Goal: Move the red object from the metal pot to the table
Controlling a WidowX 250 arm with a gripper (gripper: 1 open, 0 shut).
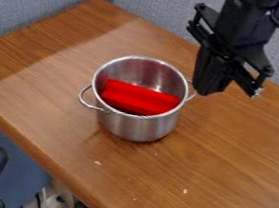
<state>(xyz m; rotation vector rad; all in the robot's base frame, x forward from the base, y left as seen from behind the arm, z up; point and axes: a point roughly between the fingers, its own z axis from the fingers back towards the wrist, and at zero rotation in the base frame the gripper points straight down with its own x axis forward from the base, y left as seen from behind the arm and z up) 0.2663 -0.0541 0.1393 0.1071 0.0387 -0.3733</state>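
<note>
The red object (137, 98) lies inside the metal pot (133, 121), resting across its bottom toward the front wall. The pot stands near the middle of the brown wooden table (57, 46). My black gripper (212, 86) hangs above the pot's right rim, pointing down, a little higher than the pot and to the right of the red object. Its fingers look pressed together, shut, with nothing between them.
The table's front edge runs diagonally from the left down to the lower right, with cables and dark floor below it. A grey partition wall stands behind the table. Bare tabletop lies left of the pot and in front of it.
</note>
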